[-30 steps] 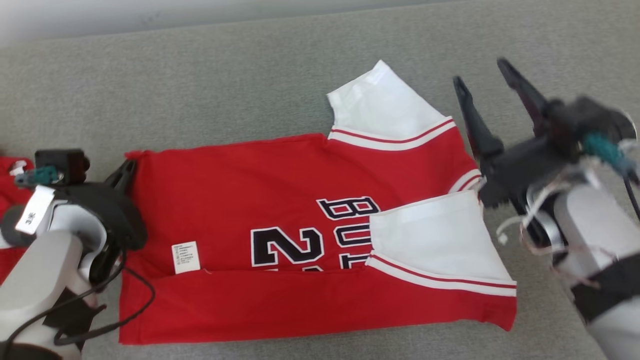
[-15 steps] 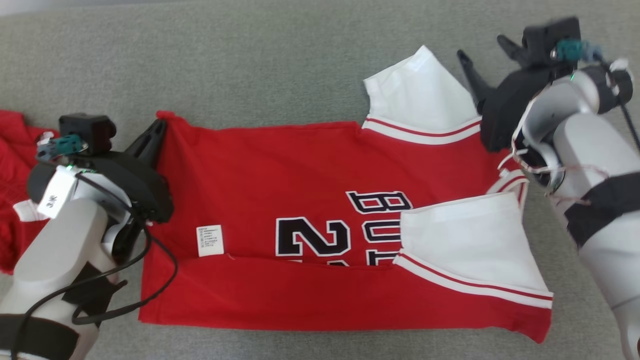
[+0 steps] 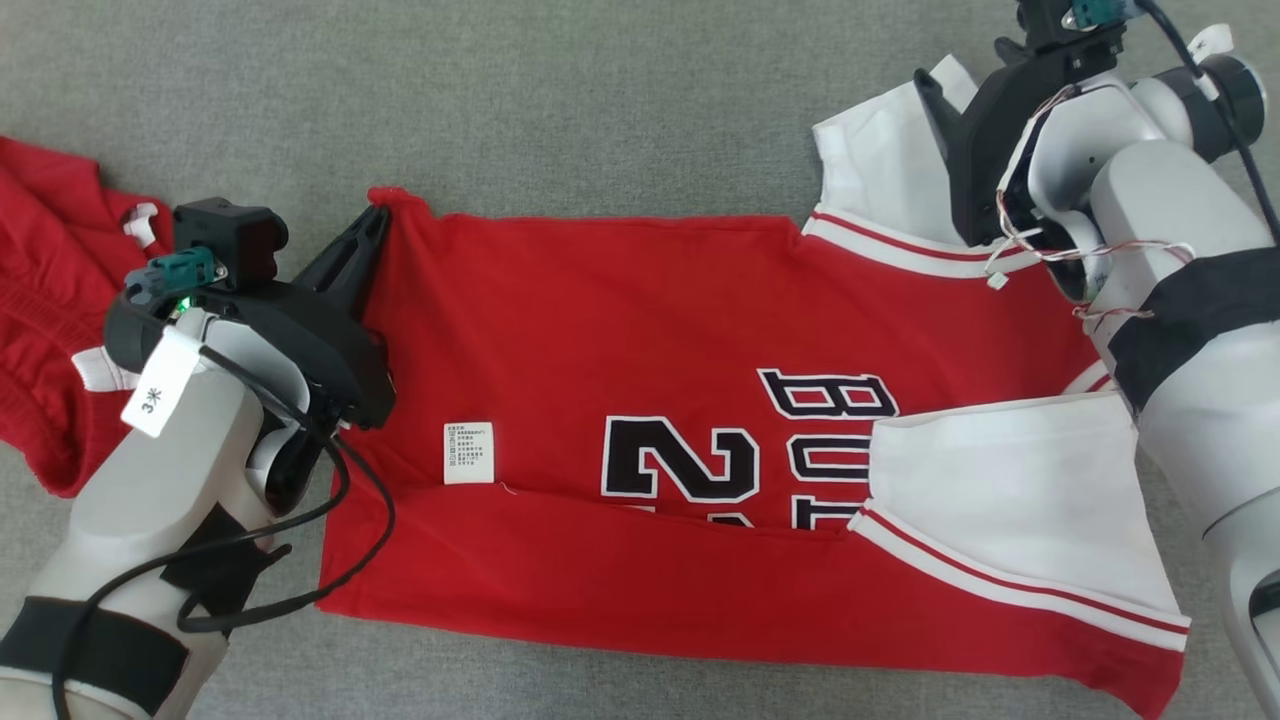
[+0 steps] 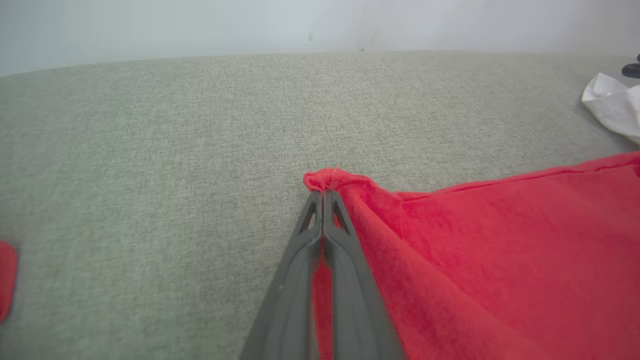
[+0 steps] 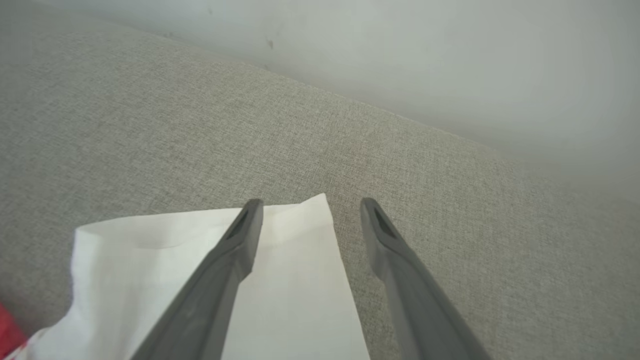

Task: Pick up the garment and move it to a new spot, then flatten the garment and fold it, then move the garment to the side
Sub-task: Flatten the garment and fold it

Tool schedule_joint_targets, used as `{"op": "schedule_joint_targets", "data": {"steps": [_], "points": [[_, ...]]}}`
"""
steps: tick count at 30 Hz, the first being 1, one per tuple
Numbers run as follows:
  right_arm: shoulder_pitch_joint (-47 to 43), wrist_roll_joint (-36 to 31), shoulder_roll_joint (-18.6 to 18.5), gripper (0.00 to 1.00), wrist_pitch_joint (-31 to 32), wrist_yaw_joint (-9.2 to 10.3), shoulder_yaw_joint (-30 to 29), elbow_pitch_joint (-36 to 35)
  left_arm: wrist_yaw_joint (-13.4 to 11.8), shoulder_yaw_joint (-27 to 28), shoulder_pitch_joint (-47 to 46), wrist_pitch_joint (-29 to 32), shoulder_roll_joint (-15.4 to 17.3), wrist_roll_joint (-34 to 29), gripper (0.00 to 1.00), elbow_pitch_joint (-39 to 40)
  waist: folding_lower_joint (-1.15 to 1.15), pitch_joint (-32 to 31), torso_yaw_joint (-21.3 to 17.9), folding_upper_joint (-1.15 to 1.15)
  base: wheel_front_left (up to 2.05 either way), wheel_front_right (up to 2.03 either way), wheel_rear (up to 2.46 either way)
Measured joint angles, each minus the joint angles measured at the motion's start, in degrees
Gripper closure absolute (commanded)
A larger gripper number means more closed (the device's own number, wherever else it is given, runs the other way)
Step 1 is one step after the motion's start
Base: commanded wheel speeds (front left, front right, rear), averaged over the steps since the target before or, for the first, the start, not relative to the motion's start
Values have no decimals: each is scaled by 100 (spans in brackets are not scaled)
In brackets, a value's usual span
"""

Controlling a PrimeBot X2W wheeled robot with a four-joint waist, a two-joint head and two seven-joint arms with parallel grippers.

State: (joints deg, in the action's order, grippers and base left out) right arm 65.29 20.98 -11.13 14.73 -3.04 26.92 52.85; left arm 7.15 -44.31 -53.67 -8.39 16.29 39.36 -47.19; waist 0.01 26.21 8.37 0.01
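A red jersey (image 3: 640, 330) with white sleeves and black lettering lies spread on the grey fabric surface, its near edge folded over onto the body. My left gripper (image 3: 375, 218) is shut on the jersey's far left hem corner (image 4: 327, 179), and the left wrist view shows the fingers (image 4: 320, 235) pressed together with red cloth between them. My right gripper (image 3: 965, 65) is open just above the far white sleeve (image 3: 880, 170). In the right wrist view one finger crosses the sleeve (image 5: 295, 280) and the other is over bare fabric past its corner, the gripper (image 5: 311, 204) holding nothing.
A second red garment (image 3: 50, 290) lies bunched at the left, behind my left arm, and its edge (image 4: 5, 280) also shows in the left wrist view. The grey surface (image 3: 600, 110) runs back to a pale wall (image 5: 400, 60). The other white sleeve (image 3: 1010, 500) lies folded onto the jersey's front.
The head camera has shifted, sliding the whole scene right and up. My right gripper, still open, has come in from beside the collar to the far white sleeve. The left gripper stays on the hem corner.
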Motion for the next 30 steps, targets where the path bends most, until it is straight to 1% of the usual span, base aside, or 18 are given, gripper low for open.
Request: {"op": "schedule_joint_targets", "data": {"steps": [9, 10, 11, 12, 13, 14, 20, 23, 26, 30], "points": [[182, -99, 25, 0, 38, 1, 64, 553, 0, -269, -146, -188, -33, 166, 100, 7, 0, 158, 127, 0, 0, 0, 0], [228, -100, 42, 13, 33, 1, 70, 595, 0, -288, -173, -230, -32, 180, 100, 7, 0, 174, 136, 0, 0, 0, 0], [261, -102, 49, 44, 31, 1, 81, 628, 0, -299, -197, -247, -27, 202, 100, 8, 0, 192, 142, -1, 0, 0, 0], [292, -104, 62, 59, 2, -1, 98, 660, 0, -314, -208, -250, -22, 207, 100, 8, -1, 210, 146, 0, 0, 0, 0], [320, -119, 69, 87, -18, -9, 105, 687, 0, -333, -208, -270, -20, 209, 100, 3, -1, 228, 150, 0, 0, 0, 0], [320, -119, 69, 100, -18, -9, 105, 687, 0, -333, -208, -270, -20, 209, 100, 3, -1, 228, 150, 0, 0, 0, 0], [422, -144, 80, 100, -191, -80, 149, 871, 0, -458, -250, -347, -10, 355, 100, -55, -1, 280, 160, 0, 0, 0, 0], [448, -151, 79, 100, -353, -110, 174, 970, 0, -480, -271, -378, 65, 456, 100, -158, 0, 246, 135, 0, 0, 0, 0], [449, -167, 1, 100, -564, -151, 168, 1003, 1, -504, -276, -432, 133, 477, 100, -192, -1, 195, 102, 0, 0, 0, 0], [486, -178, -141, 100, -840, -152, 132, 1054, 2, -525, -305, -464, 198, 552, 100, -234, -1, 116, 41, 0, 0, 0, 0]]}}
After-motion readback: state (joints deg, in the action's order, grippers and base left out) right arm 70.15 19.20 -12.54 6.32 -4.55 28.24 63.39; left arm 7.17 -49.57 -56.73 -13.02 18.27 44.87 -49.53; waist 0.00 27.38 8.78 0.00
